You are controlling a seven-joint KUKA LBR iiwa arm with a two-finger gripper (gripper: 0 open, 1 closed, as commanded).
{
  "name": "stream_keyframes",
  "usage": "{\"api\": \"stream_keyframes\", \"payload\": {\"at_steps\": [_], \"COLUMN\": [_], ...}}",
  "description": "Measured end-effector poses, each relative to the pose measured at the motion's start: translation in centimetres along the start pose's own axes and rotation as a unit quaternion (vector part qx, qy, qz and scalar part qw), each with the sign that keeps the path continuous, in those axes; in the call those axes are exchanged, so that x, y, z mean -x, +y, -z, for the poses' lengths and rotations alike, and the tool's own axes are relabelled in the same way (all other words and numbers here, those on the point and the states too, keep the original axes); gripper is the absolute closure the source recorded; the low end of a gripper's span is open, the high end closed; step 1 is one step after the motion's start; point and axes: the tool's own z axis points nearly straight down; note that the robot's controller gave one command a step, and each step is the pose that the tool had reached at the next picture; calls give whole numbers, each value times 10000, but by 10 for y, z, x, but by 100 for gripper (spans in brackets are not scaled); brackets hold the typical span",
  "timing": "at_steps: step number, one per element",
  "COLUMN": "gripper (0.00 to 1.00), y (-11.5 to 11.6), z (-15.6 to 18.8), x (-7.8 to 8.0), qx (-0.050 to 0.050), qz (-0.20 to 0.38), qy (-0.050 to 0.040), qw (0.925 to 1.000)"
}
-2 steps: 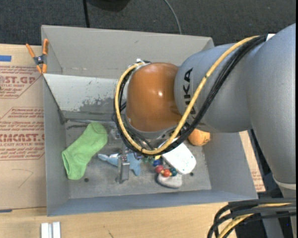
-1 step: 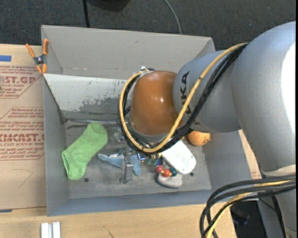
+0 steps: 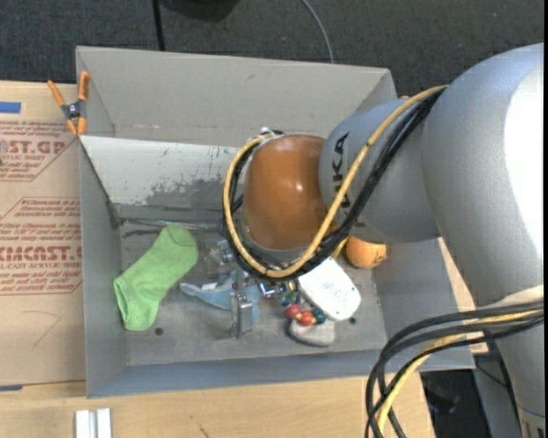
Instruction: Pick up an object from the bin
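Nearest the lens bulks the grey arm (image 3: 493,153), coming in from the right and covering much of the bin's right side; its wrist wears a rounded orange cover (image 3: 283,199) looped by yellow and black cables (image 3: 230,210); below that cover the gripper (image 3: 242,307) points down to the floor of the bin (image 3: 164,345), near the middle of the front half; whether its jaws are wide or narrow cannot be told, for the metal parts crowd together there, and nothing can be made out between them; right at its left side lies a pale blue flat piece (image 3: 201,292), touching or all but touching the tip, and this is the thing the gripper is closest to; further left, apart from it, a green sock (image 3: 155,276) lies limp and slanted along the floor; to the gripper's right sits a cluster of coloured beads (image 3: 301,315), with a grey lump (image 3: 316,334) just in front of it and a white oval object (image 3: 330,290) just behind; beyond those, near the right wall and partly under the arm, rests an orange ball (image 3: 366,253).
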Motion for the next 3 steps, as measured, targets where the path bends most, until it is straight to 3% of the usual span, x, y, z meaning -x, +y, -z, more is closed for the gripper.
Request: {"api": "stream_keyframes", "payload": {"at_steps": [1, 2, 3], "gripper": [100, 100, 100], "y": [-27, -27, -29], "z": [-19, -19, 99], "x": [20, 20, 6], "qx": [27, 28, 33], "qz": [-2303, -2303, -2303], "qy": [-46, -46, -54], "qw": [9731, 9731, 9731]}}
